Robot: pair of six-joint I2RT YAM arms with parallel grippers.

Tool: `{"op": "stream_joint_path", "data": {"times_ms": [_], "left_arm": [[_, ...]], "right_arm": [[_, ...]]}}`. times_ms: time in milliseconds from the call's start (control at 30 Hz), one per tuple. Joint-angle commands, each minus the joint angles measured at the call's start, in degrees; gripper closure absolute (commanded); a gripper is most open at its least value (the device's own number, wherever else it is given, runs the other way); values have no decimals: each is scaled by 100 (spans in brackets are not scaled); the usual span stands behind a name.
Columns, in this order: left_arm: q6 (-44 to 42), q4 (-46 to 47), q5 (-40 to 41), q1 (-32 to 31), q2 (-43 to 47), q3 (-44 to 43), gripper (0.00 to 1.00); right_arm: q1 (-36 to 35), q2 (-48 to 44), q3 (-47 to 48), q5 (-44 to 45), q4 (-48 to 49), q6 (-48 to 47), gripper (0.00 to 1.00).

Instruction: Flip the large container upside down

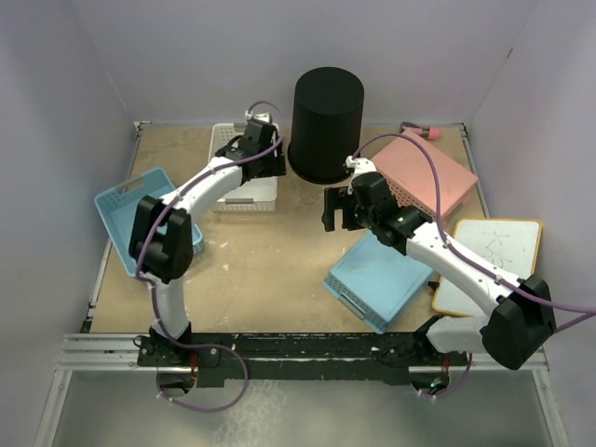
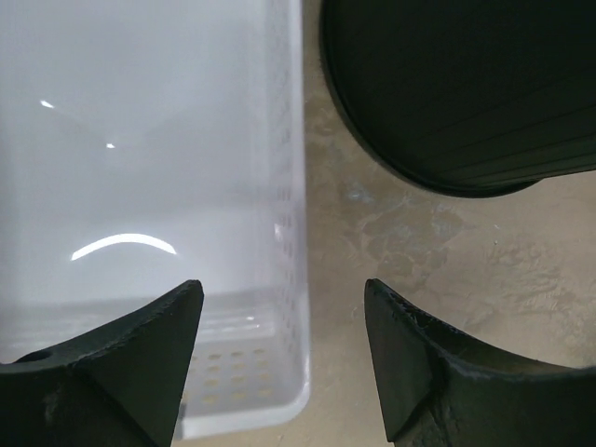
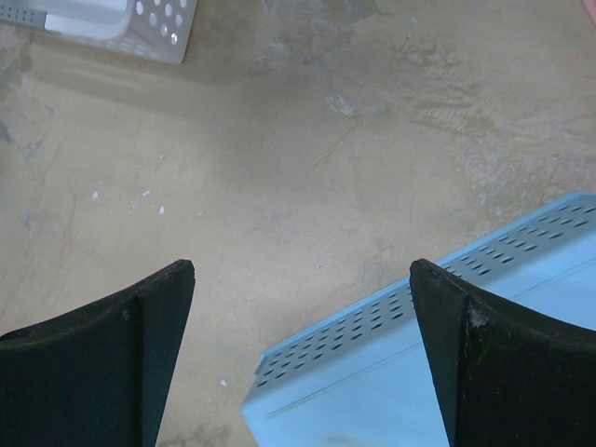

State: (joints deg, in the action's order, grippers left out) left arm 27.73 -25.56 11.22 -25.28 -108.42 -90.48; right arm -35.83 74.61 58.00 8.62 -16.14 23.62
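The large container (image 1: 326,121), a tall round black bin, stands at the back middle of the table with its flat closed end up and its wider rim on the table. Its rim also shows in the left wrist view (image 2: 466,93). My left gripper (image 1: 270,160) is open and empty just left of the bin, over the right edge of a white basket (image 2: 140,140); its fingers (image 2: 158,345) hold nothing. My right gripper (image 1: 337,216) is open and empty in front of the bin, above bare table (image 3: 279,168), apart from the bin.
A white basket (image 1: 244,186) lies left of the bin. A pink basket (image 1: 428,177) lies upside down at the right. One blue basket (image 1: 140,209) sits at the left, another (image 1: 382,275) upside down under the right arm, its corner in the right wrist view (image 3: 447,372). A whiteboard (image 1: 494,256) lies at the right.
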Motion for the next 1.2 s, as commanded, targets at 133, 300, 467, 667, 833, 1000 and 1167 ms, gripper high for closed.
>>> {"op": "stream_joint_path", "data": {"times_ms": [133,300,467,667,833,1000,1167], "left_arm": [[-195,74,198,-152,-1162,-961,47],[-204,-107,326,-144,-1273,-1096,90],[-215,-320,240,-144,-605,-1037,100],[444,81,-1422,211,827,-323,100],[1624,1032,-3250,536,1871,938,100],[2653,2146,-4028,555,2637,2328,100],[4148,4273,-4400,568,3275,3860,100]], "right_arm": [[24,-280,-142,333,-64,184,0],[24,-350,-185,351,-66,209,0],[28,-325,-132,385,-30,180,0],[31,-219,-114,419,104,128,0],[31,-144,-78,541,134,84,0],[33,-269,-151,819,270,42,0],[41,-463,-257,1135,479,-18,0]]}}
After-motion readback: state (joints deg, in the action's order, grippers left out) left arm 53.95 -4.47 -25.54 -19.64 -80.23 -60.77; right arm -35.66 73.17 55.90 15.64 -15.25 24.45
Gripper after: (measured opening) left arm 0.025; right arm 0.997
